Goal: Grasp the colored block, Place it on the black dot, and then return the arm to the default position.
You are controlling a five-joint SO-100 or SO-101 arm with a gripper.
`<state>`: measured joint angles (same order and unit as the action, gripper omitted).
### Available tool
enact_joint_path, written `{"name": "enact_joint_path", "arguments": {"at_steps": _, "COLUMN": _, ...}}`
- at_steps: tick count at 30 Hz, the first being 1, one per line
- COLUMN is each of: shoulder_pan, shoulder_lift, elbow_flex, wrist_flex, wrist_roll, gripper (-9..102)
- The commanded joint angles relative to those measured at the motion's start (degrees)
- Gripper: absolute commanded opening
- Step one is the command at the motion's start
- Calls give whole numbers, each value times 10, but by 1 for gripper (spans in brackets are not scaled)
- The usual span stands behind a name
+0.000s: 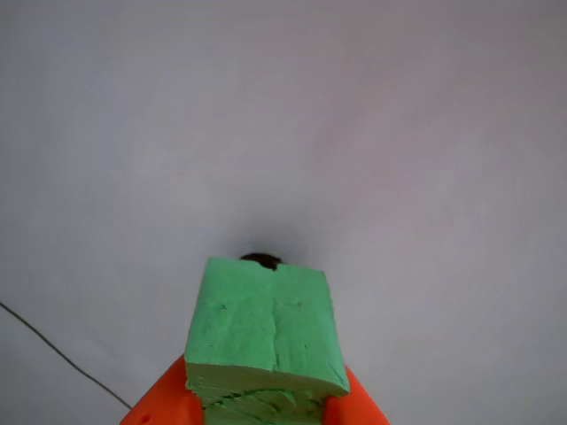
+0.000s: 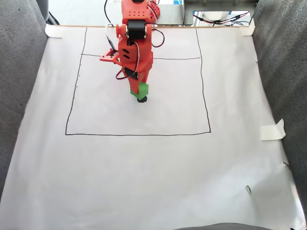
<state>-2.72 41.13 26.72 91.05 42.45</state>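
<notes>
On the white paper sheet (image 2: 144, 172), upper-middle of the fixed view, my claw (image 2: 139, 92) is clamped on the colored block (image 1: 264, 328). The black dot (image 1: 260, 259) peeks past its far edge; I should nudge forward, lower, then release.

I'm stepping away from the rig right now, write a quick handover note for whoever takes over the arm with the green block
Claw: shut on the green block, orange tips at both its lower sides.
Block: held low over the white paper, inside the drawn square; whether it touches the paper cannot be told.
Black dot: just peeking out past the block's far edge, mostly hidden.
Done: block grasped and brought to the dot.
Left: set the block on the dot, open the claw, return the arm to its default position.
</notes>
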Motion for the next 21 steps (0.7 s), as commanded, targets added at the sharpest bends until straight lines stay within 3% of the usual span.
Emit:
{"name": "enact_joint_path", "arguments": {"at_steps": 1, "shoulder_pan": -2, "shoulder_lift": 2, "elbow_flex": -33, "wrist_flex": -4, "wrist_roll": 5, "gripper": 0}}
{"name": "enact_joint_path", "arguments": {"at_steps": 21, "shoulder_pan": 0, "shoulder_lift": -38, "elbow_flex": -33, "wrist_flex": -34, "wrist_roll": -1, "gripper": 0}}
